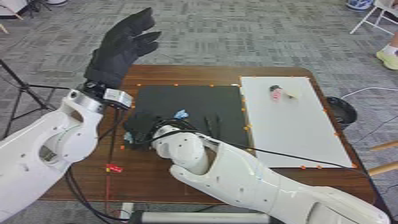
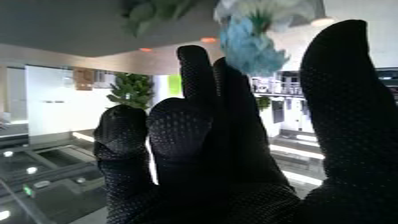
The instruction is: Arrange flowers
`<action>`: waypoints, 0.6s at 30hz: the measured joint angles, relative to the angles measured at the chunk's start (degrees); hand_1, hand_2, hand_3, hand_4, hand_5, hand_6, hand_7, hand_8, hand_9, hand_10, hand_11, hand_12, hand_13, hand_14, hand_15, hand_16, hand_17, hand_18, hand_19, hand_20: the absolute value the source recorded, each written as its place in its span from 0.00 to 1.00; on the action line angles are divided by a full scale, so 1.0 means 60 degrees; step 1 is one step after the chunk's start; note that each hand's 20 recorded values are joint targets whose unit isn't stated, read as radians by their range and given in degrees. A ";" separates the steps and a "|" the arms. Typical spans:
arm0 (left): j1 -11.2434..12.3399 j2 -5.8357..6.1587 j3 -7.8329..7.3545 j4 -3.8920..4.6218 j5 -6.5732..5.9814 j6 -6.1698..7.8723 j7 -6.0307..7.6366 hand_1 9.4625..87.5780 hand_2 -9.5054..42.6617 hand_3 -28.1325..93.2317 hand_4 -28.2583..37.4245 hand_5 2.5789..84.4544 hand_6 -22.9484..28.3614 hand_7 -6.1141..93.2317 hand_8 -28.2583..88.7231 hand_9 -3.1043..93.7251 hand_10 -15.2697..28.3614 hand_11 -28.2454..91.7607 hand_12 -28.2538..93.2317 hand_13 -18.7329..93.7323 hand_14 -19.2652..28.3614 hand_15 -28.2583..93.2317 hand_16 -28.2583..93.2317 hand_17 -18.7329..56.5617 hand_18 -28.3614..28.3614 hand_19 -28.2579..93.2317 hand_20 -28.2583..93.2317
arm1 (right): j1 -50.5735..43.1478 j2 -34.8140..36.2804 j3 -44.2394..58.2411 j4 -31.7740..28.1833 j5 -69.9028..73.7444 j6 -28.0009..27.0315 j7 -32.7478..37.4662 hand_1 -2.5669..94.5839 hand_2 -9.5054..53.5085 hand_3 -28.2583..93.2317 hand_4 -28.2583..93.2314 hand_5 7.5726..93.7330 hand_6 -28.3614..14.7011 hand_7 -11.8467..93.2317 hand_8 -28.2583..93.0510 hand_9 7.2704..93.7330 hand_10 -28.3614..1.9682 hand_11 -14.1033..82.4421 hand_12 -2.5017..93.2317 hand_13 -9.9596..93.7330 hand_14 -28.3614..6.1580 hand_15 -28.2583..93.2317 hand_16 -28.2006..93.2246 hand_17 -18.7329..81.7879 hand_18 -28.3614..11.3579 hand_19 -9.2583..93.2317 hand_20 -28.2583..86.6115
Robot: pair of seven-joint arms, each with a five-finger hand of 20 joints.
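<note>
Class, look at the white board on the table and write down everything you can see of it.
The white board is a long, flat, smooth-looking rectangle lying on the right part of the brown table, beside the black mat. Its long sides run away from the robot. Small orange marks dot its edges. A small pink and dark item lies near its far end, and a thin black cable crosses its near end.

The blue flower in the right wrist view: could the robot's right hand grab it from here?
Probably yes. The blue flower appears close to the fingertips of the right hand, and nothing visible blocks the way. The pale bloom right beside it might get caught too.
</note>
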 measured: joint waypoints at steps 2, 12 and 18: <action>-0.0008 -0.0017 0.0070 0.0012 0.0000 -0.0016 0.0002 0.23 0.11 0.77 0.04 0.27 0.49 0.23 0.17 0.23 0.59 0.36 0.38 0.32 0.69 0.44 0.28 0.10 0.86 0.55 0.31 | -0.0046 -0.0026 -0.0032 0.0083 0.0000 0.0119 0.0185 0.38 0.00 0.78 0.00 0.48 0.65 0.31 0.14 0.58 0.62 0.39 0.23 0.74 0.64 0.95 0.44 0.53 0.18 1.00 0.72; -0.0231 -0.0180 0.0282 0.0101 0.0013 -0.0191 -0.0016 0.24 0.10 0.78 0.04 0.27 0.50 0.25 0.16 0.23 0.60 0.38 0.37 0.32 0.71 0.48 0.27 0.10 0.88 0.58 0.31 | -0.0088 -0.0049 -0.0433 0.0483 0.0000 0.2136 0.1032 0.39 0.00 0.82 0.00 0.57 0.68 0.38 0.13 0.67 0.62 0.45 0.28 0.78 0.68 0.95 0.45 0.58 0.21 1.00 0.75; -0.0235 -0.0221 0.0279 0.0104 0.0026 -0.0223 -0.0017 0.24 0.10 0.78 0.03 0.27 0.50 0.25 0.16 0.23 0.60 0.39 0.36 0.31 0.71 0.48 0.25 0.10 0.88 0.58 0.30 | -0.0173 -0.0050 -0.0198 0.0470 -0.0054 0.1949 0.0935 0.39 0.00 0.82 0.00 0.54 0.66 0.37 0.13 0.62 0.62 0.45 0.29 0.75 0.68 0.94 0.46 0.55 0.22 1.00 0.74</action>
